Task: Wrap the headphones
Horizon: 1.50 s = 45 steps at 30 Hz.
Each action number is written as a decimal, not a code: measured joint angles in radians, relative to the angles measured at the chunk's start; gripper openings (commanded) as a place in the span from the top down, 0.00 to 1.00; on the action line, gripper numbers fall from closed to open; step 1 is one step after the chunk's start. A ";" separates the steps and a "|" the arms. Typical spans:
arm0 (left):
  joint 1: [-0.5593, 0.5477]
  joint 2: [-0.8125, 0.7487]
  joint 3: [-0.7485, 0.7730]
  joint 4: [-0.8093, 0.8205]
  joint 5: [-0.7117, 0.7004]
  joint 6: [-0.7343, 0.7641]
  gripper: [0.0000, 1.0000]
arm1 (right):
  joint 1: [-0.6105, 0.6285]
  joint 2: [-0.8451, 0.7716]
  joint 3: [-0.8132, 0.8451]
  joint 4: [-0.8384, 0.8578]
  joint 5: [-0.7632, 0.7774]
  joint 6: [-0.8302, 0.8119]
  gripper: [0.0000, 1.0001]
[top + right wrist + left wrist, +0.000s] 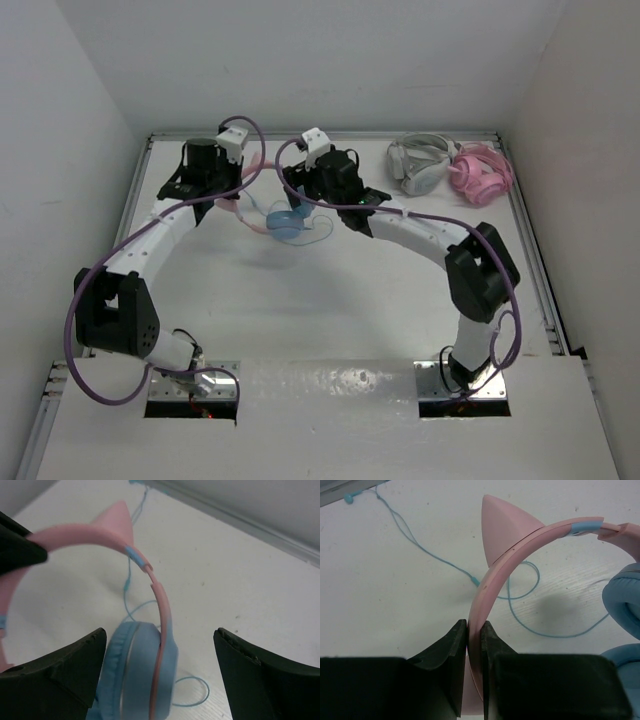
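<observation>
In the left wrist view, the left gripper is clamped on the headphones. Its two dark fingers press the opposite faces of the pink headband, with only the band's thickness between them. From the fingertips the band rises and arcs off to the gripper's right. A pointed pink ear bump stands on its outer side, a little beyond the tips. Far to the gripper's right, at the picture's edge, sits a light blue ear cup. The thin blue cable lies loose on the white table beyond the fingertips. It loops behind the band and trails away ahead and to the left.

In the right wrist view, the right gripper is spread wide and has hold of nothing. The ear cup stands between its fingers, close beside the left finger and well apart from the right one. Whether the left finger touches the cup cannot be told. The headband climbs from the cup and bends over to the gripper's left, where a dark finger of the left gripper pinches it. Cable loops lie on the table under and beyond the cup.

In the top view, the two grippers face each other over the far middle of the table, with the headphones between them. The blue cup is at the right gripper's fingers and the pink band leads to the left gripper. Well off to the right gripper's right, the grey-white headphones and the all-pink headphones lie touching each other.
</observation>
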 measured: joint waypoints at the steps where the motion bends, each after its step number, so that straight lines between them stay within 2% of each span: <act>1: 0.000 0.000 -0.002 0.000 -0.003 0.000 1.00 | 0.000 0.026 0.016 -0.028 0.004 -0.002 0.14; 6: 0.000 0.000 -0.024 0.003 -0.014 -0.002 1.00 | -0.001 0.085 0.068 -0.105 -0.006 -0.001 0.20; 8: 0.000 0.000 -0.030 0.005 -0.016 -0.008 1.00 | 0.000 0.097 0.089 -0.121 -0.013 -0.002 0.27; 9: 0.000 0.000 -0.031 0.007 -0.016 -0.010 1.00 | 0.001 0.101 0.097 -0.127 -0.016 -0.002 0.28; 10: 0.000 0.000 -0.032 0.011 -0.016 -0.013 1.00 | 0.000 0.105 0.105 -0.134 -0.021 -0.001 0.33; 12: 0.000 0.000 -0.032 0.019 -0.016 -0.019 1.00 | 0.000 0.121 0.126 -0.147 -0.030 -0.003 0.34; 13: 0.000 0.000 -0.032 0.023 -0.016 -0.022 1.00 | 0.000 0.132 0.140 -0.157 -0.033 -0.003 0.34; 14: 0.000 0.000 -0.032 0.024 -0.016 -0.024 1.00 | 0.000 0.146 0.158 -0.169 -0.035 -0.004 0.29; 18: 0.000 -0.002 -0.033 0.035 -0.017 -0.038 1.00 | 0.000 0.198 0.222 -0.233 -0.048 -0.011 0.20; 21: 0.000 -0.008 -0.034 0.037 -0.017 -0.038 1.00 | -0.001 0.210 0.245 -0.294 -0.067 -0.024 0.18; 23: 0.000 -0.012 -0.038 0.037 -0.015 -0.039 1.00 | -0.003 0.211 0.270 -0.337 -0.083 -0.038 0.27; 24: 0.000 -0.014 -0.040 0.037 -0.011 -0.039 1.00 | -0.003 0.211 0.286 -0.356 -0.090 -0.046 0.42; 25: 0.000 -0.017 -0.040 0.038 -0.006 -0.040 1.00 | -0.003 0.211 0.299 -0.370 -0.097 -0.056 0.49; 27: 0.000 -0.024 -0.042 0.038 0.006 -0.047 1.00 | -0.003 0.212 0.325 -0.402 -0.090 -0.066 0.61; 29: 0.002 -0.029 -0.042 0.039 0.018 -0.058 1.00 | -0.007 0.216 0.334 -0.410 -0.094 -0.073 0.66; 30: 0.002 -0.031 -0.042 0.038 0.020 -0.061 1.00 | -0.008 0.219 0.336 -0.414 -0.094 -0.075 0.79; 33: 0.002 -0.031 -0.045 0.034 0.024 -0.065 1.00 | -0.007 0.224 0.335 -0.422 -0.095 -0.075 1.00; 40: 0.001 -0.031 -0.069 0.035 0.050 -0.052 1.00 | -0.006 0.215 0.273 -0.379 -0.069 -0.079 1.00; 45: 0.000 -0.029 -0.103 0.039 0.055 -0.010 0.86 | 0.001 0.203 0.218 -0.349 -0.069 -0.087 1.00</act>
